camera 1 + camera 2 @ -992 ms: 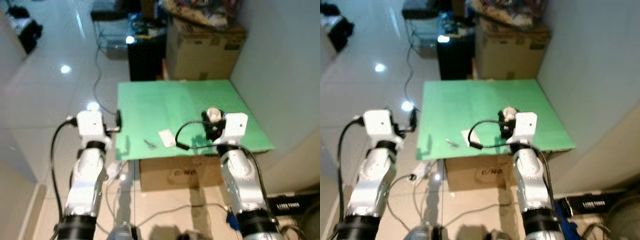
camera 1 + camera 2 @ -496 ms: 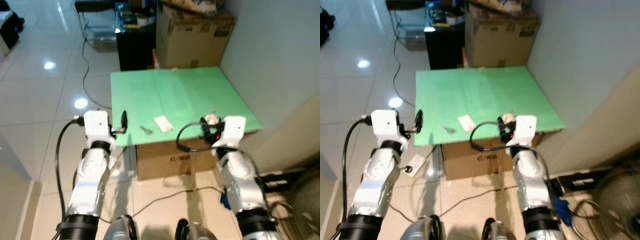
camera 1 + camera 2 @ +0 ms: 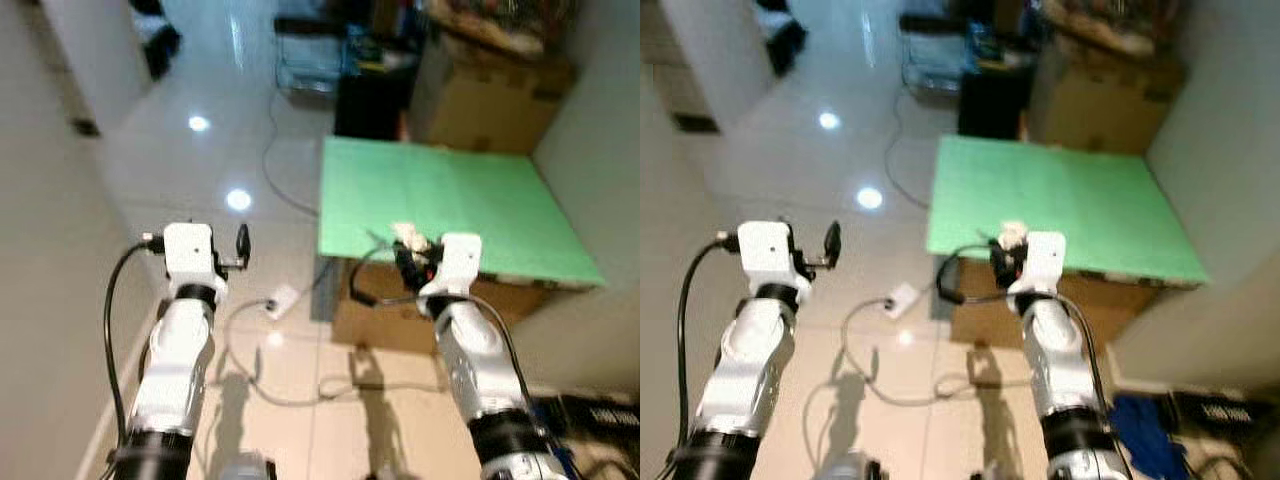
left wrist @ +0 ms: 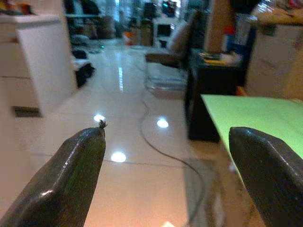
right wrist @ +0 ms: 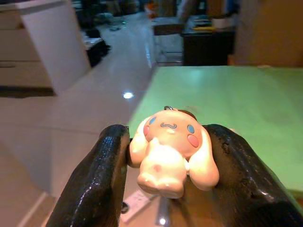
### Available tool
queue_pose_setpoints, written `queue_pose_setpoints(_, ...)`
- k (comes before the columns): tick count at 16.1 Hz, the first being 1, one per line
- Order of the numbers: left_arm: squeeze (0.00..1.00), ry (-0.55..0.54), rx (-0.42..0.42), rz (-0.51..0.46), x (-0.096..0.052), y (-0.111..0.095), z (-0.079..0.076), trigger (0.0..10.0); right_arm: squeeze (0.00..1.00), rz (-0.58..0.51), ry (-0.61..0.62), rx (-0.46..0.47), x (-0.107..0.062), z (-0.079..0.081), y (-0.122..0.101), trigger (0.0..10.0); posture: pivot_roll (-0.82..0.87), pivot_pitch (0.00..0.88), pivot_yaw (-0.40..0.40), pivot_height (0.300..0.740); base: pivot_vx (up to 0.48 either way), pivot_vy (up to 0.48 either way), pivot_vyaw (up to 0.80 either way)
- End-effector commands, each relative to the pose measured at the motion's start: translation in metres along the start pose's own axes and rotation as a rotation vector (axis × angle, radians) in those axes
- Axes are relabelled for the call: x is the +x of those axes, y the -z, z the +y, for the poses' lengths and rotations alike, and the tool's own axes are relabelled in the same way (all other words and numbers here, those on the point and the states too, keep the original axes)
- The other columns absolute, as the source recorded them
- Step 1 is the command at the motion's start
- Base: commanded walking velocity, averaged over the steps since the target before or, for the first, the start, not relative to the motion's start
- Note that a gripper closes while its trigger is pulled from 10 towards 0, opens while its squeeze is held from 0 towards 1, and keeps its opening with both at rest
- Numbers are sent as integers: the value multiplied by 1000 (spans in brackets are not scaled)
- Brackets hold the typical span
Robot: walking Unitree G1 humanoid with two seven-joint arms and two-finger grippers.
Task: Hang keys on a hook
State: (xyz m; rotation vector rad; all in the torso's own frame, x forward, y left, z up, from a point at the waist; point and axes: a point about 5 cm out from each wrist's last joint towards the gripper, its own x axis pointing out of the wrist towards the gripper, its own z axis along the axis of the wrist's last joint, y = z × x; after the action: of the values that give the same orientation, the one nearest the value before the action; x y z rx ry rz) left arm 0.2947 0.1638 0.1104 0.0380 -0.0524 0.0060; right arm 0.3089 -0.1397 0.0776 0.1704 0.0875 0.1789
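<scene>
Two grippers in view. Right gripper (image 5: 170, 156) is clamped on a cream moulded keychain charm (image 5: 171, 150), fingers (image 5: 102, 177) pressing both its sides; the keys themselves cannot be made out. In the head views the charm (image 3: 409, 236) sits at the wrist's front, over the near edge of the green table (image 3: 450, 200). Left gripper (image 4: 170, 165) stands wide apart and empty, fingers (image 4: 71, 175) framing glossy floor.

Since a half-second ago the whole view has swung toward nine o'clock: the table now lies at two o'clock, with a white wall (image 3: 50, 200) at nine. Both forearms are raised, level, pointing to twelve o'clock, the left arm (image 3: 180, 330) over bare floor.
</scene>
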Motion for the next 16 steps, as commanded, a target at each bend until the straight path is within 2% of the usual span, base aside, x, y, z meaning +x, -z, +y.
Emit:
queue_pose_setpoints(1,0,16,10,-13,0,-3,-7,10000,0,19,1,17,-1,-5,2,0,-51,59,-40,740,0,0,575)
queue_pose_setpoints(5,0,-11,9,5,-3,2,2,10000,0,23,-68,40,1,0,1,0,-50,62,-38,740,0,0,541)
queue_pose_setpoints(9,0,-17,7,16,-5,2,3,10000,0,40,-144,63,3,3,0,0,-44,67,-45,740,0,0,508)
queue_pose_setpoints(12,0,5,16,10,-9,2,-1,10000,0,43,-142,63,5,-2,-2,0,-36,61,-48,740,-359,307,498)
queue_pose_setpoints(16,0,49,37,-12,-20,0,-9,10000,0,44,-149,60,11,-6,-7,0,-15,45,-50,740,-459,0,486)
